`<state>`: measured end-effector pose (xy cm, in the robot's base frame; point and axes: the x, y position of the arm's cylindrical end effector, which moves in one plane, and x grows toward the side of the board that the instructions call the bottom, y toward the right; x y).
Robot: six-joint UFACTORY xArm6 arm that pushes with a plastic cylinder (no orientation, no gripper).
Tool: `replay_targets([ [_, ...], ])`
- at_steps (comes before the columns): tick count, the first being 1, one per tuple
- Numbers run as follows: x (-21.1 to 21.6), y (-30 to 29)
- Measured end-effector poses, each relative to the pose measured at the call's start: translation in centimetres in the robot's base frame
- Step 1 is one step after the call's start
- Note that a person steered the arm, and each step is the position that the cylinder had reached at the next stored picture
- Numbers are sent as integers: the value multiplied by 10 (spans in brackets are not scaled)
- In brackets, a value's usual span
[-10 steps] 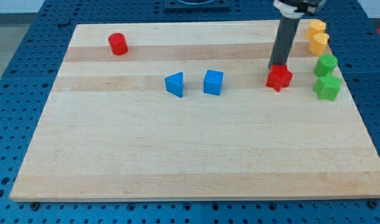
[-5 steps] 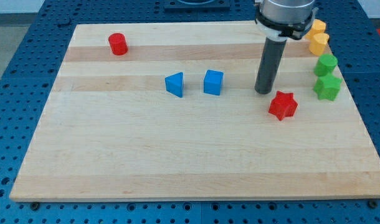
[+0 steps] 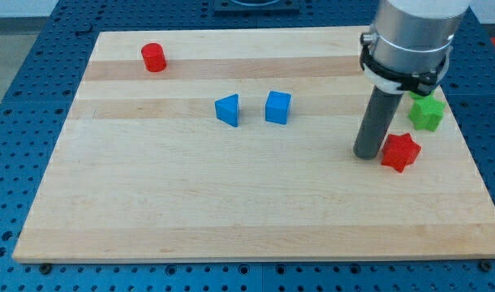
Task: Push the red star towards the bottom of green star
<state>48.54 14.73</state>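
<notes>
The robot's gripperless tip (image 3: 367, 154) presses the red star's (image 3: 400, 152) left side, positioning it below the green star (image 3: 427, 113).

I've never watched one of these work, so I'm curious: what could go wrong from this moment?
My tip sits just left of the red star, so further pushing may slide it rightward toward the board's edge. The red star is already close below the green star and could bump it.

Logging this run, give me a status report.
My tip against red star's left side. Red star just below-left of green star. Nothing between them.
</notes>
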Motion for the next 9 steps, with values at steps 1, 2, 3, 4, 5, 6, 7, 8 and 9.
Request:
replay_targets([
  [1, 21, 0],
  [2, 28, 5],
  [3, 22, 5],
  [4, 13, 6],
  [5, 14, 23],
  [6, 14, 40],
  [7, 14, 54],
  [8, 14, 68],
  [9, 14, 79],
])
